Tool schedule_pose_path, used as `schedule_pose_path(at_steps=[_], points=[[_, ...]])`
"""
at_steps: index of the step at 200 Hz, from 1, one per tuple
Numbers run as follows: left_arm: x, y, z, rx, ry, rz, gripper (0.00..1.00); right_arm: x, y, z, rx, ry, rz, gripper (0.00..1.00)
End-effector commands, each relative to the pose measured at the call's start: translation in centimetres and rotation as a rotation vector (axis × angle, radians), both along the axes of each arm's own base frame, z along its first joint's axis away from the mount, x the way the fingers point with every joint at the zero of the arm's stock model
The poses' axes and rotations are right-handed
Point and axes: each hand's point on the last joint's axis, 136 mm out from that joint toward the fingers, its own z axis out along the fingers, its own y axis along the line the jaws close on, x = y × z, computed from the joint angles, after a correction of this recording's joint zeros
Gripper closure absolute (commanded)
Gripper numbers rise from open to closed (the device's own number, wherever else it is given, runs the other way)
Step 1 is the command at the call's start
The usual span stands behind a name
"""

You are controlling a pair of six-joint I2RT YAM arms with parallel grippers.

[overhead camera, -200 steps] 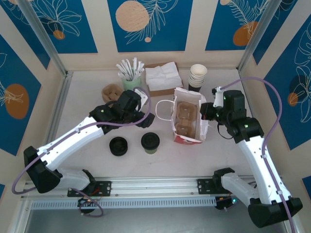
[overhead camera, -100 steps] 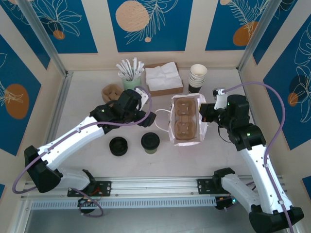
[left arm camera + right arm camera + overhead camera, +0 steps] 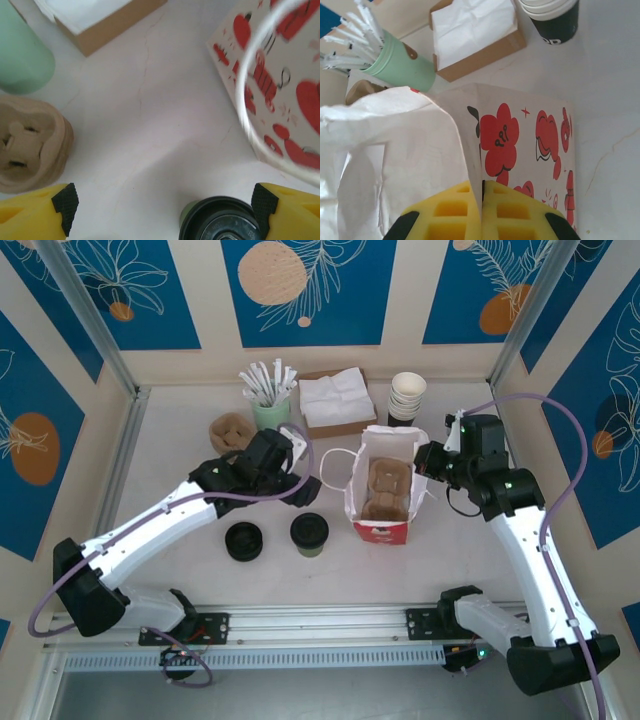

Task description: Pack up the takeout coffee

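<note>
Risks: left tool (image 3: 164,202) is wide open and holds nothing. The coffee (image 3: 220,222) sits off-centre well below its fingers, so closing from here would catch only air. Bag (image 3: 520,145) handle (image 3: 241,100) loops just beside that tool, a likely snag on the lift. Right tool (image 3: 481,200) is pinched shut on the bag's thin rim only. If the paper slips or tears, the mouth collapses. Coffee stands upright on the worktop (image 3: 330,585), between lid stack (image 3: 244,540) and bag, just nearer the bases than the left tool. It doesn't touch the pad.
</note>
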Motion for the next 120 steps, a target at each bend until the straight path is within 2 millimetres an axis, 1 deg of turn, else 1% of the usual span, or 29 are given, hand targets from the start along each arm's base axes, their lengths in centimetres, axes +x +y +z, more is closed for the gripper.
schedule_pose_path(at_steps=[1,25,43,84,120], points=[[-1.5,0.4,-1.6,0.013,0.055,0.005,0.09,-0.5,-0.6,-0.1,0.046,0.053,-0.066,1.00],[-2.8,0.3,-3.3,0.002,0.112,0.010,0.11,-0.2,-1.2,-0.7,0.083,0.072,-0.095,1.00],[-3.8,-0.2,-4.5,0.002,0.156,0.010,0.11,0.1,-1.5,-1.2,0.125,0.089,-0.109,1.00],[-6.2,-1.7,-6.4,0.059,0.126,-0.054,0.11,0.5,-2.1,-1.8,0.203,0.116,-0.140,1.00],[-7.6,-1.9,-7.6,0.092,0.102,-0.063,0.09,0.5,-2.3,-1.8,0.221,0.121,-0.145,1.00]])
